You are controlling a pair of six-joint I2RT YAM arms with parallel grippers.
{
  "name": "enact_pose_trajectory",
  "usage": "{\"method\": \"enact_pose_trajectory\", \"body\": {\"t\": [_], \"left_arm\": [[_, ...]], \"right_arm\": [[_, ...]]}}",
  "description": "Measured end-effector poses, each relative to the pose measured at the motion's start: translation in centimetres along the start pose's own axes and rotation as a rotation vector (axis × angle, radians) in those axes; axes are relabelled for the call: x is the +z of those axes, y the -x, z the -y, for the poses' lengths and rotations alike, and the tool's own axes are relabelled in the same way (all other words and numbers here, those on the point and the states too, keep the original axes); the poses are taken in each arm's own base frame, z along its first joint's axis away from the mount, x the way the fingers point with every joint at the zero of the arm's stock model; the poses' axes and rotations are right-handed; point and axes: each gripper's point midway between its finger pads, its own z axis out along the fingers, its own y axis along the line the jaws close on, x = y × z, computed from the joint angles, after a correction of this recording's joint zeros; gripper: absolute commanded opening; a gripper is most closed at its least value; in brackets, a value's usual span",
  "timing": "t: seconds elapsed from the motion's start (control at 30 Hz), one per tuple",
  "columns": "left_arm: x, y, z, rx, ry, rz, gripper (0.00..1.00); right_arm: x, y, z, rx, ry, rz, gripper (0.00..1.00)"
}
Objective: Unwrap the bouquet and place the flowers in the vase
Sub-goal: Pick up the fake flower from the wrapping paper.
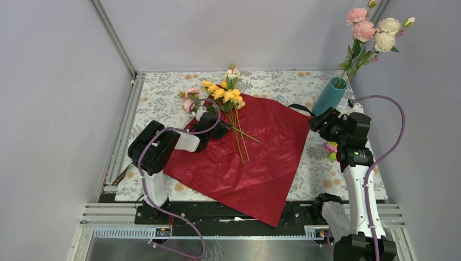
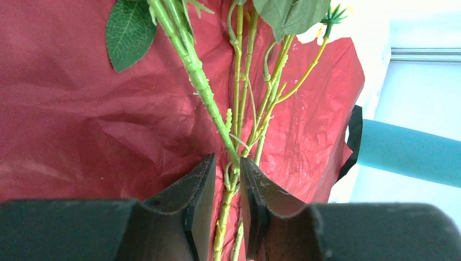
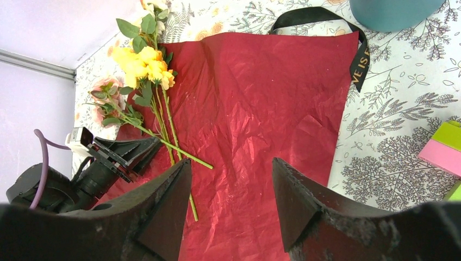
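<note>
Left gripper (image 2: 227, 160) straddles the stems (image 2: 197, 76) on the paper (image 2: 81, 119), jaws not yet pinching — you may catch only one, scattering the rest; right gripper (image 3: 231, 163) gapes empty near vase (image 1: 329, 97).

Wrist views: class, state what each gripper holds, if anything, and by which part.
The left gripper straddles the flowers at their lower stems; a firm hold cannot be told. The right gripper, open, holds nothing.

black ribbon (image 3: 360, 61), partial gold txt "VE IS"
</note>
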Motion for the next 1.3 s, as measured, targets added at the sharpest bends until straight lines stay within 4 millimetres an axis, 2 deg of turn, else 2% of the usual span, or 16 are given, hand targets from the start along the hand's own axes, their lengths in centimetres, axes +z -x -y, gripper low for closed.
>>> {"method": "enact_pose_trajectory", "body": {"t": [0.37,0.57,0.77,1.13,1.3], "left_arm": [[0.09,0.35,0.84,-0.005,-0.029,0.013,0.25],[0.67,0.12,-0.05,-0.007,-0.008,0.007,0.23],[0.90,0.18,0.22,-0.014,-0.014,0.008,0.24],[0.97,0.42,0.69,-0.048,-0.022,0.013,0.00],[0.42,0.45,0.33,-0.062,-0.033,0.024,0.00]], "right_arm": [[-0.07,-0.39,0.19,0.005,-0.008,-0.016,0.63],[-0.07,-0.40,0.19,0.005,-0.009,-0.016,0.63],[-0.07,-0.43,0.20,0.006,-0.009,-0.017,0.63],[-0.17,-0.80,0.38,0.011,-0.018,-0.033,0.63],[-0.19,-0.85,0.37,0.012,-0.018,-0.035,0.63]]}}
